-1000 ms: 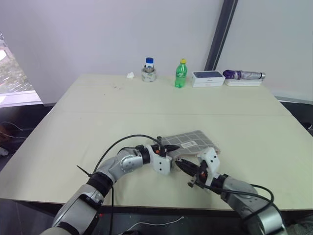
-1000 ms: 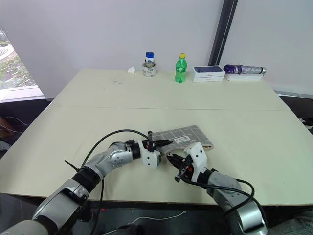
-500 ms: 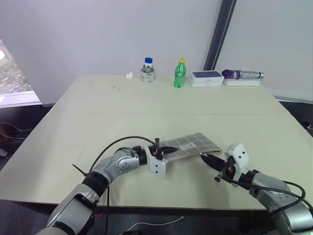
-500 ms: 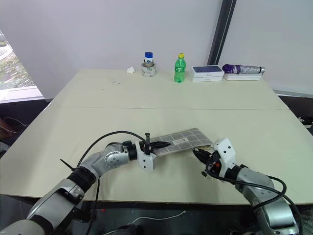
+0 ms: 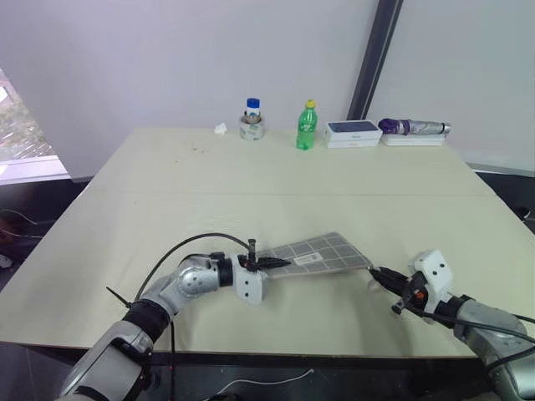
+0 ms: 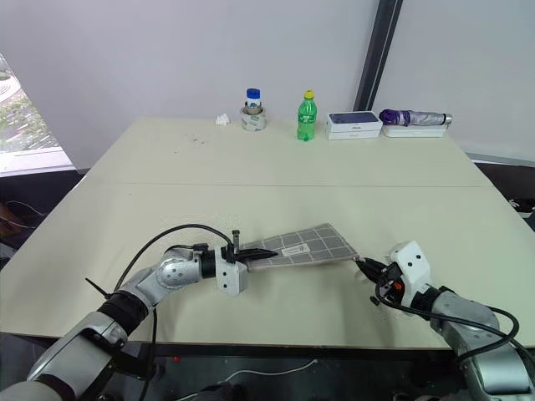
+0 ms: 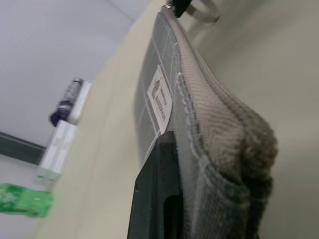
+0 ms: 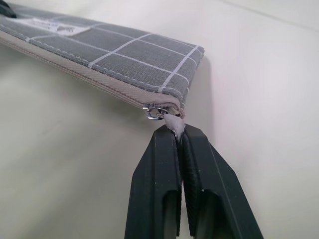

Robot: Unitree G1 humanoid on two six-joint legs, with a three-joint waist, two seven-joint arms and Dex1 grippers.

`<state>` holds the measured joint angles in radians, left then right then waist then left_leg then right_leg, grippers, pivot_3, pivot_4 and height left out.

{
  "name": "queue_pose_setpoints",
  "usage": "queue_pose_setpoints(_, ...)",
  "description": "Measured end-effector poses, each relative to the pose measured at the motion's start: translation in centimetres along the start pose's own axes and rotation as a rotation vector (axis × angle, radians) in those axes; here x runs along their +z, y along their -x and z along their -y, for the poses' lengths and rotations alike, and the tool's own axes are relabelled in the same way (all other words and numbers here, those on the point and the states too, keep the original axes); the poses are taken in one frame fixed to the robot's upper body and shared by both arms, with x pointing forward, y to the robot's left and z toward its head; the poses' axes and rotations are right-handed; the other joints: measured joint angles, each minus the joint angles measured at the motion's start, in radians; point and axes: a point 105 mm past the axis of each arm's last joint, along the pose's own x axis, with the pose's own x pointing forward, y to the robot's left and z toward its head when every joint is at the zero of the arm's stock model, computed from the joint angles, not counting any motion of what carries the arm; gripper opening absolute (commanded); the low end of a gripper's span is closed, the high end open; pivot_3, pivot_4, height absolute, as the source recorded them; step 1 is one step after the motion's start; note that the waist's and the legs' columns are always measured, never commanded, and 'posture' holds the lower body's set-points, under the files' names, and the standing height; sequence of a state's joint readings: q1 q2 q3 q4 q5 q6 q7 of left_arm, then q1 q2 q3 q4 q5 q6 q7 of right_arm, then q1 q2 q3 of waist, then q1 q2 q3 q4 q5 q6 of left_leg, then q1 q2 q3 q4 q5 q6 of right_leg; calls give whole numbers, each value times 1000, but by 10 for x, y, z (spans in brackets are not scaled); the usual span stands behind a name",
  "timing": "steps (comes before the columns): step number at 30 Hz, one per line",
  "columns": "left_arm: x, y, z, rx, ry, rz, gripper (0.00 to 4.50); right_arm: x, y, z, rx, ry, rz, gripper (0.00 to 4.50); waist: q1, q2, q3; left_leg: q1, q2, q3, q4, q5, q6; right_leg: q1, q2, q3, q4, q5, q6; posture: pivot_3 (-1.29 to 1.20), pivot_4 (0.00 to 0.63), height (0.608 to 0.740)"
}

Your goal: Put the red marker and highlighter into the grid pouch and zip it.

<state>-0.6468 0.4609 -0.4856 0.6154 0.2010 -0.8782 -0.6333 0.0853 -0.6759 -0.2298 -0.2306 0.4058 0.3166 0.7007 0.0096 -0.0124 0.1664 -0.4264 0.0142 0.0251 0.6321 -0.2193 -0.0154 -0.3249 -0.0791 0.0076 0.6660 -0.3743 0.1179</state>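
Observation:
The grid pouch (image 5: 322, 251), grey with white lines and a small white label, is held stretched just above the table's front half. My left gripper (image 5: 278, 262) is shut on its left end; one black finger (image 7: 155, 199) presses the fabric beside the label. My right gripper (image 8: 174, 130) is shut on the grey tab of the zipper pull (image 8: 155, 113) at the pouch's right corner, and it also shows in the head view (image 5: 376, 272). The zipper line looks shut along the visible edge. The red marker and the highlighter are out of view.
Along the table's far edge stand a blue-lidded jar (image 5: 252, 119), a green bottle (image 5: 308, 125), a white box (image 5: 354, 133) and a folded purple umbrella (image 5: 415, 127). The table's front edge (image 5: 276, 347) runs just below both grippers.
My right gripper has moved well to the right, drawing the zipper tab along the pouch. My left gripper drifted left with its end. The pouch now lies longer and flatter between them.

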Motion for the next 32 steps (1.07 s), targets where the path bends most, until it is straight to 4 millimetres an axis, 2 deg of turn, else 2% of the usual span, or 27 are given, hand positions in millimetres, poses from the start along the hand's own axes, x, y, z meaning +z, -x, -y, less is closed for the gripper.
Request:
queue_pose_setpoints(1, -2, 2, 0, -7, 27, -5, 692, 1, 0, 0, 4, 0, 3, 710, 0, 0, 0, 0, 0, 0, 0, 0, 0, 0, 0, 0, 0, 0, 0, 0, 150, 740)
queue_pose_setpoints(4, -37, 44, -10, 62, 199, -165, 2037, -3, 9, 18, -63, 12, -28, 2116, -8, 0, 0, 0, 1, 0, -1, 0, 0, -1, 1, 0, 0, 0, 0, 0, 150, 740)
queue_pose_setpoints(5, -42, 52, -15, 96, 224, -187, 2545, -3, 10, 21, -73, 12, -29, 2586, -7, 0, 0, 0, 1, 0, -1, 0, 0, -1, 0, 0, 0, 0, 0, 0, 150, 740)
queue_pose_setpoints(8, -41, 59, -26, 160, 281, -171, 4157, 3, 7, 18, -40, 31, -4, 4258, 0, 0, 0, 0, 0, 0, 0, 0, 0, 0, -1, 0, 0, 0, 0, 0, 150, 740)
queue_pose_setpoints(9, -40, 61, -25, 161, 306, -162, 4437, 5, 7, 18, -32, 39, 6, 4489, 0, 0, 0, 0, 0, 0, 0, 0, 0, 1, -1, 0, 0, 0, 0, 0, 150, 740)
queue_pose_setpoints(11, -38, 72, -20, 183, 400, -149, 4437, 8, 7, 17, -9, 38, 20, 4489, -3, 0, 0, 0, 0, 0, 0, 0, 0, 0, -1, 0, 0, 0, 0, 0, 150, 740)
queue_pose_setpoints(14, -41, 98, -13, 268, 583, -164, 4437, 8, 10, 21, 12, 41, 13, 4489, -11, 0, 0, 0, 1, 0, -1, 0, 0, 0, 0, 0, 0, 0, 0, 0, 150, 740)
queue_pose_setpoints(20, -35, 153, -25, 524, 817, -176, 4437, 21, 13, 29, 39, 47, 56, 4489, -24, 1, 0, 1, 1, -1, -1, 0, 0, 1, -3, 0, 0, 0, 0, 0, 150, 740)
queue_pose_setpoints(26, -45, 205, -6, 719, 902, -390, 4437, 18, 29, 26, 102, 28, 49, 4489, -20, 0, 0, 1, 1, -1, -1, -1, 1, 2, -3, 1, -1, 0, 0, 0, 150, 740)
queue_pose_setpoints(32, -38, 231, 17, 738, 929, -468, 4437, 15, 47, 37, 87, 122, 36, 4489, -23, 0, 0, 2, 1, 0, -2, -1, 0, 2, -4, 2, -1, 0, -1, 0, 150, 740)
